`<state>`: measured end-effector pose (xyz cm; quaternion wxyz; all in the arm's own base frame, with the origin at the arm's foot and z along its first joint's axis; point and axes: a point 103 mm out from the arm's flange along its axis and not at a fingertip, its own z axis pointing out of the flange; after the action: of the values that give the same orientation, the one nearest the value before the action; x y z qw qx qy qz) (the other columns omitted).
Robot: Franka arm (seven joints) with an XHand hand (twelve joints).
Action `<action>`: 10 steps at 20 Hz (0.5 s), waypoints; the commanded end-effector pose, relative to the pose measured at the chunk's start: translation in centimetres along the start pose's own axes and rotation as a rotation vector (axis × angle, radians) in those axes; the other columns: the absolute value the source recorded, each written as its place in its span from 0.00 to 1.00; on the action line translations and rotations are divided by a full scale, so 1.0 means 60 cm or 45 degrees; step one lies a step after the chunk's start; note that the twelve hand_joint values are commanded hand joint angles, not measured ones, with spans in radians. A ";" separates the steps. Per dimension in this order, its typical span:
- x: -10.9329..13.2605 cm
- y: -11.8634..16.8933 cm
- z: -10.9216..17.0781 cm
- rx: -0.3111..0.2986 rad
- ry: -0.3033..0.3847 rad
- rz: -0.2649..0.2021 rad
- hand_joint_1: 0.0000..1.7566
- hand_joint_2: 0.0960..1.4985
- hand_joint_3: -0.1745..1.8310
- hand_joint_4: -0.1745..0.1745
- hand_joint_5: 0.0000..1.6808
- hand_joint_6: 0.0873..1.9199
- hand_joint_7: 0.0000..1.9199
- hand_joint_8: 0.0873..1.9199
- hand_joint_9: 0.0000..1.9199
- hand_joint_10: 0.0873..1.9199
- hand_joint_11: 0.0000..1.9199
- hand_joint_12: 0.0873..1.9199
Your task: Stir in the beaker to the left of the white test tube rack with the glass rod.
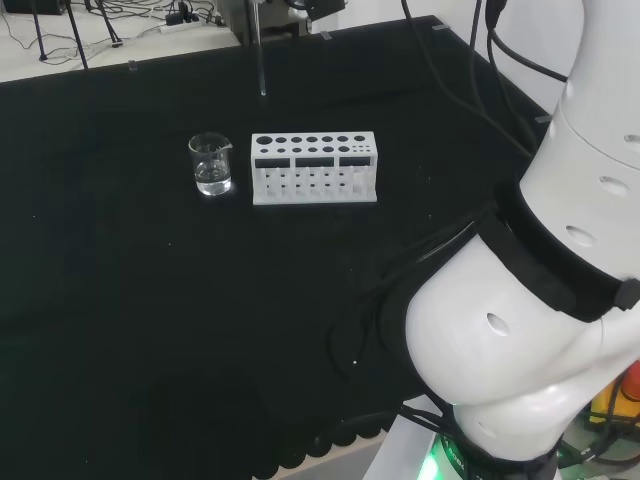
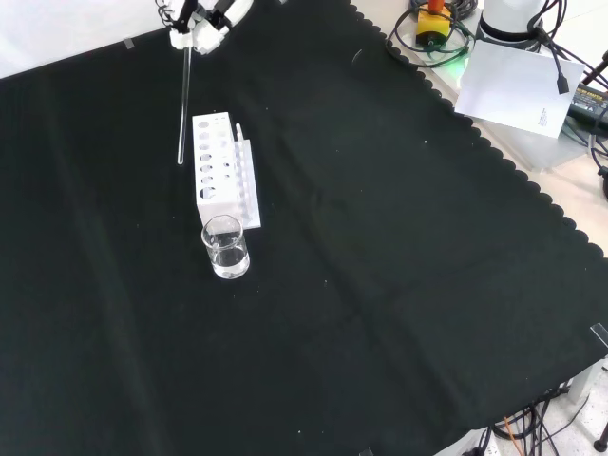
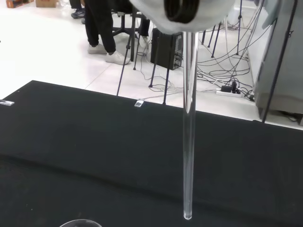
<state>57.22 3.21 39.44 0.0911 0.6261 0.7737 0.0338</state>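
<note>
Black cloth [image 2: 380, 285] covers the bench, scalloped edge along its right side in the front view. Upper right of the front view: white sheet of paper [image 2: 518, 87] off the cloth, a red and yellow button unit [image 2: 433, 23] with cables beside it. Wrist view, upper frame: white floor, a power strip [image 3: 230, 91] with tangled cables at right, tripod legs [image 3: 127, 64] near centre. Head view, top left: more cables [image 1: 150, 22] on the floor.

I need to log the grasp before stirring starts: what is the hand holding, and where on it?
The hand holds the glass rod by its top end, fingers closed round it. The rod hangs upright, its tip free above the cloth, beyond the rack.
</note>
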 end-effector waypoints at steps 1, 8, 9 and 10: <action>0.003 0.000 -0.005 0.005 0.022 -0.019 0.74 0.64 0.14 0.00 0.69 0.18 0.62 0.48 0.84 0.42 0.75 0.47; 0.006 0.017 -0.013 0.024 0.028 -0.044 0.74 0.64 0.13 0.00 0.69 0.18 0.62 0.49 0.84 0.42 0.75 0.47; 0.009 0.019 -0.015 0.024 0.029 -0.047 0.74 0.64 0.13 0.00 0.69 0.18 0.62 0.49 0.84 0.42 0.75 0.47; 0.013 0.021 -0.015 0.020 0.030 -0.051 0.74 0.64 0.13 0.00 0.69 0.18 0.62 0.49 0.84 0.42 0.75 0.47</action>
<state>57.71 3.67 40.14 0.0822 0.6158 0.7827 0.0360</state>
